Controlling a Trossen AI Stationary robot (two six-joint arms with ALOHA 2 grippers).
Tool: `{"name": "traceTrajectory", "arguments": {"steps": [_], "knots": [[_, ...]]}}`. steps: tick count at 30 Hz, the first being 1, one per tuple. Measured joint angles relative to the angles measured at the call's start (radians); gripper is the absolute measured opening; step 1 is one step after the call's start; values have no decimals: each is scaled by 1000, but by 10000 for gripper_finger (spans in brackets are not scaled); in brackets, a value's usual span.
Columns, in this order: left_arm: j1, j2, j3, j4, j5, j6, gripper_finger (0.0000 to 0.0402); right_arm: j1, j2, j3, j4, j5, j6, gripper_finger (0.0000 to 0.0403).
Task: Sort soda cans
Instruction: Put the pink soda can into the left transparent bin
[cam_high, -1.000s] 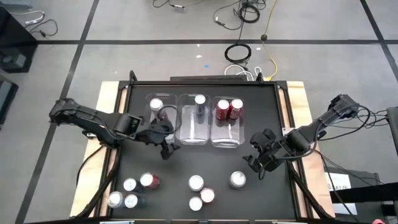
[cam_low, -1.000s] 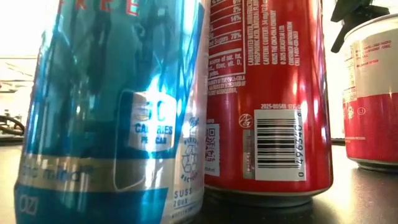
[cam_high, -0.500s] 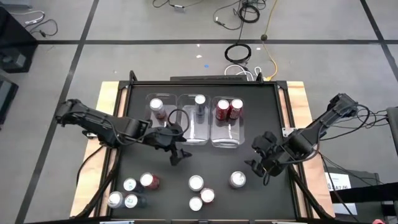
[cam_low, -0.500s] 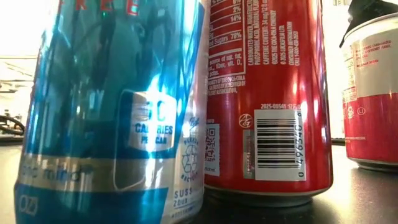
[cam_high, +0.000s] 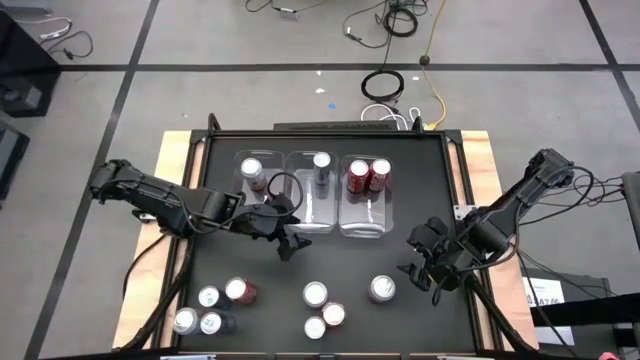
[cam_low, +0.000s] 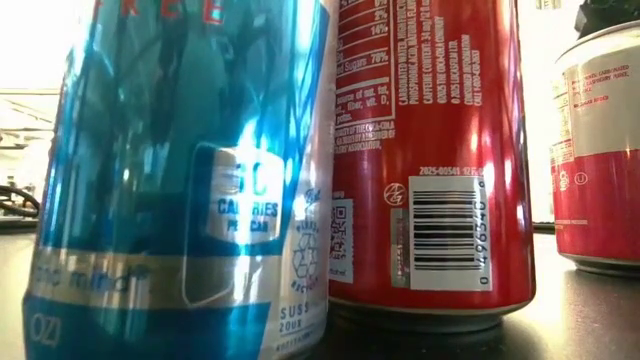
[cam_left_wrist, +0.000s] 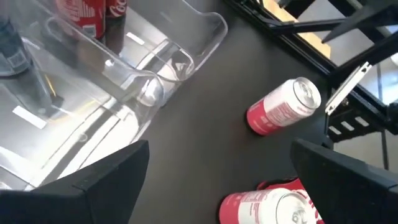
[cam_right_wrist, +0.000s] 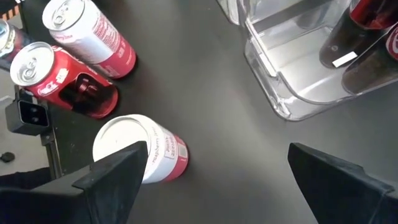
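A: What's on the left of the worktop (cam_high: 420, 160)?
B: The left tool (cam_high: 287, 243) hovers just in front of the clear bins (cam_high: 317, 215), fingers spread and empty. Four soda cans (cam_high: 210, 308) stand grouped near the front left corner.
A: And the middle?
B: Three cans (cam_high: 322, 308) cluster at the front; each bin holds cans too.
A: The right?
B: The right tool (cam_high: 425, 278), fingers apart and holding nothing, hangs just beside a lone pinkish can (cam_high: 382, 289).

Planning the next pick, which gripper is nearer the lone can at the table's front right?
Right. The right gripper sits just beside that can; the left gripper is farther, near the bins.
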Motion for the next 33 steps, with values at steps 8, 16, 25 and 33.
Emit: {"name": "traceTrajectory", "arguments": {"steps": [8,16,25,33], "knots": [[6,0,0,-13,0,-39,400,9,0,0,1,-3,23,382],[9,0,0,-2,-3,-38,400,8,0,0,0,-5,23,382],[8,0,0,111,20,-38,400,8,0,0,-1,-5,23,382],[11,0,0,165,19,-39,400,8,0,0,-1,-5,23,382]]}}
